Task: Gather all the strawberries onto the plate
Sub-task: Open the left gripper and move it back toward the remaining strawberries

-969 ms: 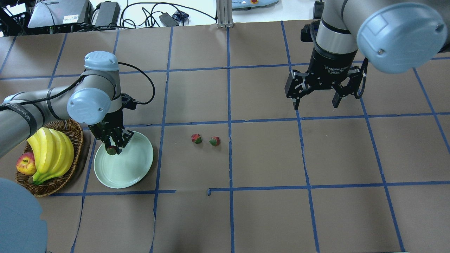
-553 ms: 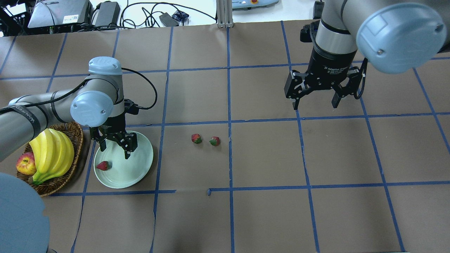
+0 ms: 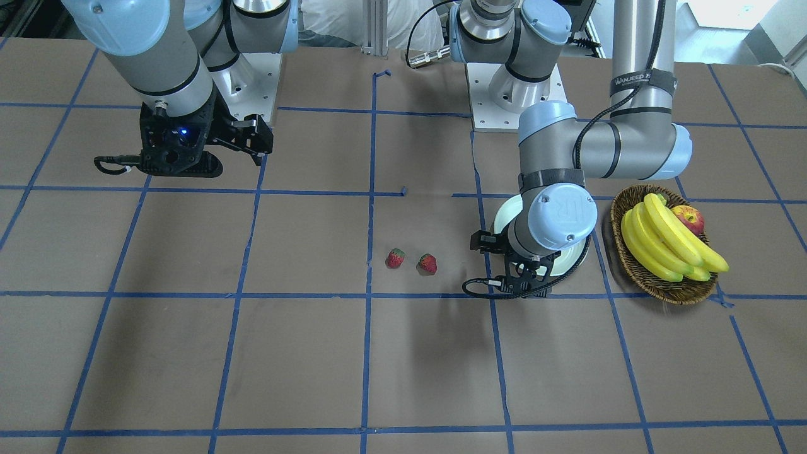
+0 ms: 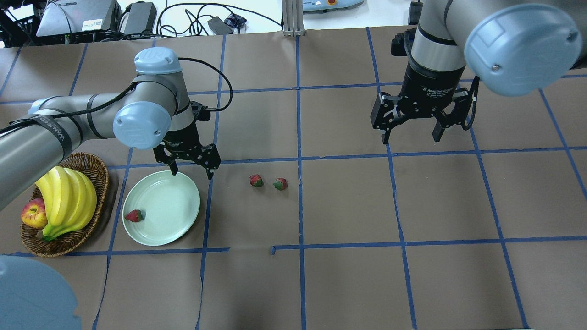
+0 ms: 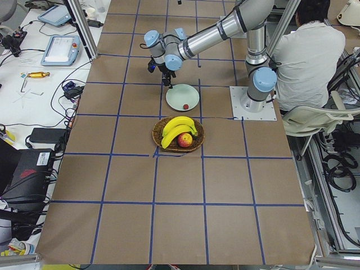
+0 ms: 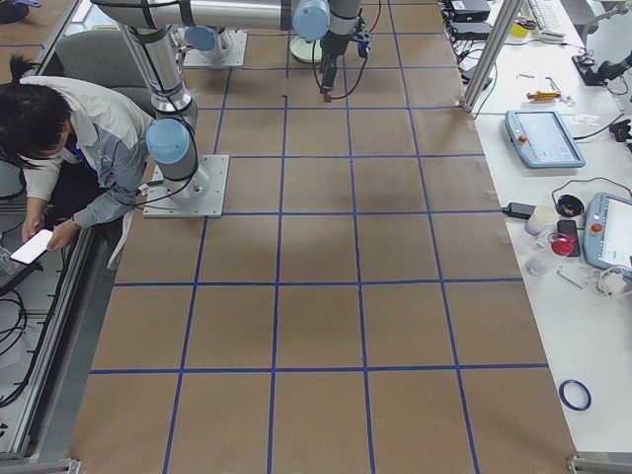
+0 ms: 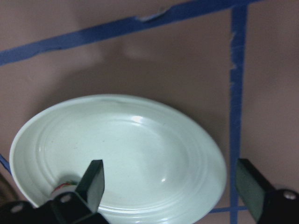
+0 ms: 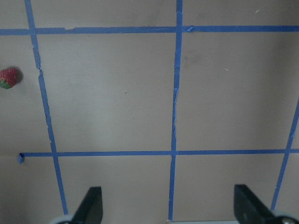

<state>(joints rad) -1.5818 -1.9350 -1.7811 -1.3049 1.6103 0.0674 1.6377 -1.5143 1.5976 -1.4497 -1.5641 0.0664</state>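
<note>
The pale green plate (image 4: pixel 170 215) lies at the front left. One strawberry (image 4: pixel 134 216) lies in it by its left rim; in the left wrist view it peeks out (image 7: pixel 65 188) behind a finger. Two more strawberries (image 4: pixel 256 180) (image 4: pixel 280 184) lie side by side on the brown table right of the plate. My left gripper (image 4: pixel 191 174) is open and empty, above the plate's far right rim. My right gripper (image 4: pixel 412 138) is open and empty, high over the far right of the table. Its wrist view shows one strawberry (image 8: pixel 9 77) at the left edge.
A wicker basket (image 4: pixel 100 179) with bananas (image 4: pixel 66 199) and an apple (image 4: pixel 33 214) stands just left of the plate. Blue tape lines grid the table. Cables and devices lie beyond the far edge. A seated person (image 5: pixel 309 50) is behind the robot base.
My left gripper opened and dropped its strawberry into the plate, where it came to rest by the left rim. The gripper then moved away to the right, past the plate's far rim. The right arm stayed still.
</note>
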